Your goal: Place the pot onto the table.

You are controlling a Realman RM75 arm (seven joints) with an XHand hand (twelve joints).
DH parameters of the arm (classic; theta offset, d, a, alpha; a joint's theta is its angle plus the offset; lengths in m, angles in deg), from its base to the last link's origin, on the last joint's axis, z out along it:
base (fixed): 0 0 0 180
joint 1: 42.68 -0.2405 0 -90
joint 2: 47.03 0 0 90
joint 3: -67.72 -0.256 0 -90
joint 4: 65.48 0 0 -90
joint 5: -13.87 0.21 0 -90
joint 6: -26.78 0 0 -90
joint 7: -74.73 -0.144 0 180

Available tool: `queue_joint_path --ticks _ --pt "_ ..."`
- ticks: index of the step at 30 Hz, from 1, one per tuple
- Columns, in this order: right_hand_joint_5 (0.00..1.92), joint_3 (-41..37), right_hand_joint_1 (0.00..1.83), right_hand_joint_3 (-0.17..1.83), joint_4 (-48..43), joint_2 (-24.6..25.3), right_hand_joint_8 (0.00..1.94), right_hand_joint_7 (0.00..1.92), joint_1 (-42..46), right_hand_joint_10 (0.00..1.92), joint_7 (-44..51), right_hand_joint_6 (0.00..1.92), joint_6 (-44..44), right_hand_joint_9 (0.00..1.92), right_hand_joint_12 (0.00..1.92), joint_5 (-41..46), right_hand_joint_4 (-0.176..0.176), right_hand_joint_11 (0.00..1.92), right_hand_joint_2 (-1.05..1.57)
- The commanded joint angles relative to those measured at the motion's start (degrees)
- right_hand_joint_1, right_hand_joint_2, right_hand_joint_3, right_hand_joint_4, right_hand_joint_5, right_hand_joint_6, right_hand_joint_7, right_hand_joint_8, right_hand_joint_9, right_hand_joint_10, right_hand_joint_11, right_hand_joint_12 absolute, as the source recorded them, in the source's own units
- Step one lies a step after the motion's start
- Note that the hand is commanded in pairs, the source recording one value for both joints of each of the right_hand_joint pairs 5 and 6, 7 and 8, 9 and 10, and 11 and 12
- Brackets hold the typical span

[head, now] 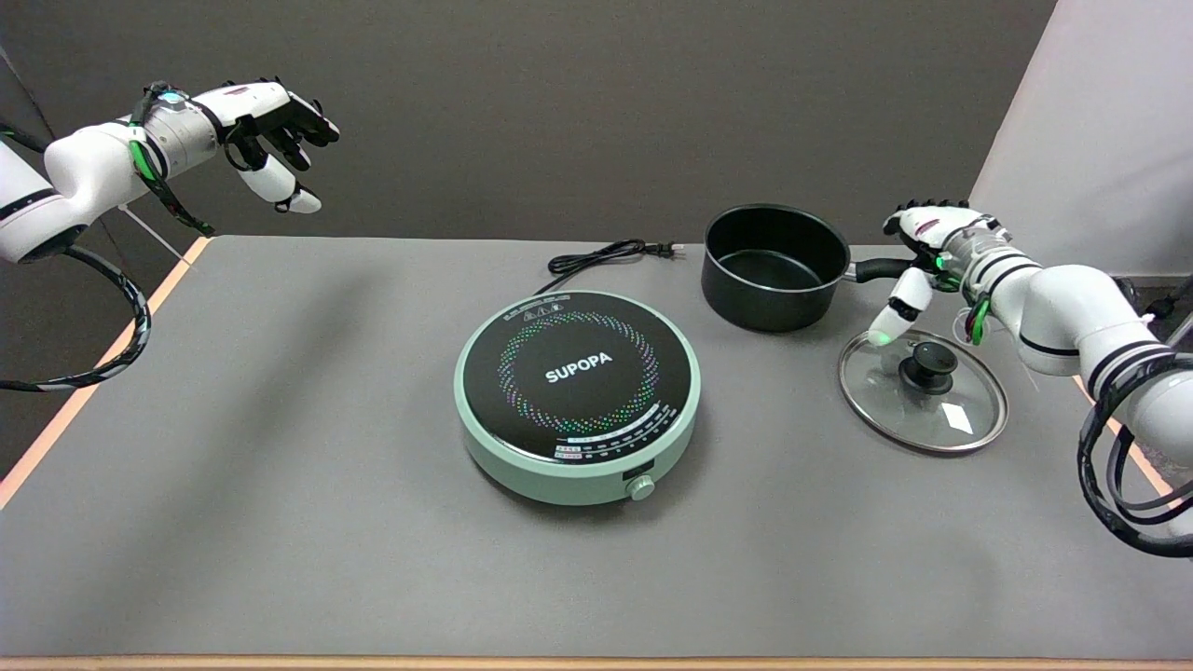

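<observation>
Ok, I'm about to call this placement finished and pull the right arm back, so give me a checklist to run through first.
1. Pot off the cooker: ok, it stands behind and to its right.
2. Pot upright on the table: ok.
3. Right hand off the pot handle: cannot tell, it is right at the handle's end.
4. Glass lid out of the retreat path: not ok, it lies directly below the hand.
5. Power cord away from the pot: ok.
</observation>
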Motion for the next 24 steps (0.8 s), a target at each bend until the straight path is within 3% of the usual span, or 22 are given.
queue_joint_path --ticks 1,4,6,9,16,19,22,24 --pt "0.11 -5.72 0.93 0.58 -7.04 -1.85 0.11 0.11 2.77 0.11 0.16 0.11 3.02 0.11 0.11 -2.01 -0.14 0.11 -0.63" --pt "0.07 -13.76 0.92 0.52 -11.49 -2.28 0.07 0.07 6.59 0.07 -0.26 0.07 3.02 0.07 0.07 -1.37 -0.143 0.07 -0.58" --pt "0.04 -18.85 0.91 0.36 -14.47 -2.65 0.04 0.04 9.58 0.04 -2.26 0.04 3.0 0.04 0.04 -1.37 -0.147 0.04 -0.47" --pt "0.0 -26.79 0.8 0.22 -18.83 -3.02 0.0 0.0 15.6 0.0 -10.84 0.0 2.43 0.0 0.0 -1.37 -0.137 0.0 -0.31" --pt "0.0 -42.98 0.67 0.19 -24.8 -2.69 0.0 0.0 28.37 0.0 -37.19 0.0 0.14 0.0 0.0 -1.37 -0.063 0.0 -0.1" --pt "0.0 -46.78 0.64 0.2 -24.47 -2.21 0.0 0.0 32.43 0.0 -49.78 0.0 -3.62 0.0 0.0 -0.18 -0.009 0.0 -0.1" --pt "0.0 -48.58 0.61 0.19 -22.71 -1.76 0.0 0.0 34.3 0.0 -59.21 0.0 -8.35 0.0 0.0 7.32 0.05 0.0 -0.09" --pt "0.01 -48.41 0.6 0.2 -19.3 -1.63 0.01 0.01 34.72 0.01 -62.72 0.01 -15.35 0.01 0.01 17.91 0.071 0.01 -0.07"
